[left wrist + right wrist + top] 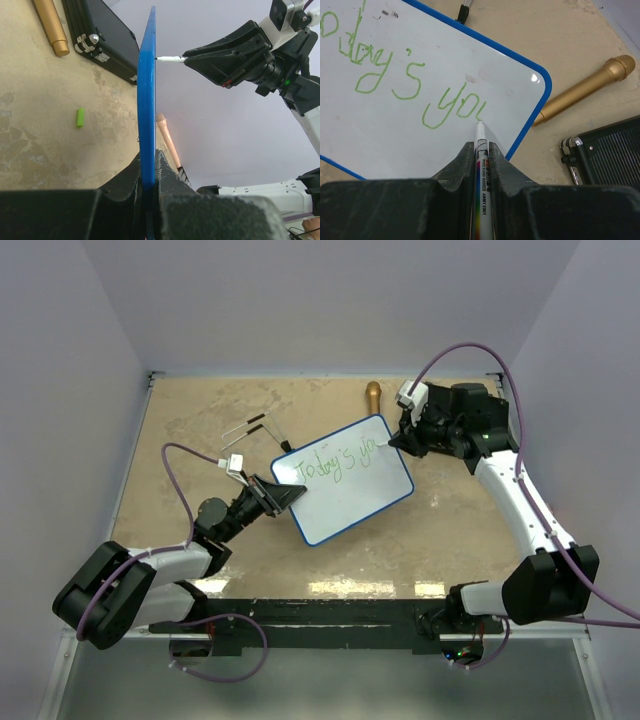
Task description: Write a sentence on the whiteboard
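The whiteboard [350,495], white with a blue rim, is held up tilted above mid-table with green writing that reads "Today's yo" and one more stroke. My left gripper [286,496] is shut on its left edge. In the left wrist view the board shows edge-on as a blue strip [146,100] clamped between the fingers of the left gripper [148,172]. My right gripper [481,150] is shut on a white marker [481,137]. The marker's tip touches the board [395,140] at the end of the last green letter, near the right corner. From above, the right gripper [397,443] sits at the board's far right edge.
A gold microphone [372,395] lies at the back, just beyond the board's corner [585,92]. A black case [610,155] sits beside it under the right arm. A green cap [80,117] lies on the table. Thin black-tipped pieces [250,430] lie at back left.
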Controlling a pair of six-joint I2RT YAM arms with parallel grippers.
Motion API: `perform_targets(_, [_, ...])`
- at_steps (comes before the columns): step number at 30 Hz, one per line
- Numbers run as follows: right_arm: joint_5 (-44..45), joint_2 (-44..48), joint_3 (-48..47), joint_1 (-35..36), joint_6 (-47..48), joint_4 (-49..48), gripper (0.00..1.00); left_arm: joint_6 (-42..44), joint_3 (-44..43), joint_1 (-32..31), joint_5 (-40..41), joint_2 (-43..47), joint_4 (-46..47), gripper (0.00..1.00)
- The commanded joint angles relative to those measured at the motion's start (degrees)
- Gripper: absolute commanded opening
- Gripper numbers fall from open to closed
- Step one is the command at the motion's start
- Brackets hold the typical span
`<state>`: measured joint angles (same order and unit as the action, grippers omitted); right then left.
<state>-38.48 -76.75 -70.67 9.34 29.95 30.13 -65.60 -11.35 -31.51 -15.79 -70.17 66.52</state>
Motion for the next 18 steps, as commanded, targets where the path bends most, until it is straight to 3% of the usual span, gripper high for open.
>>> perform_targets(1, [0.9,1.2,-2.1,0.0,-1.1,-2.6,0.00,-2.4,-1.8,0.3,-0.1,1.6,42.2,0.00])
perform_targets(18, [0.1,-1.1,-3.8,-0.1,-2.8,-5.7,0.00,-2.4,-1.9,0.3,0.0,1.5,42.2,0.00])
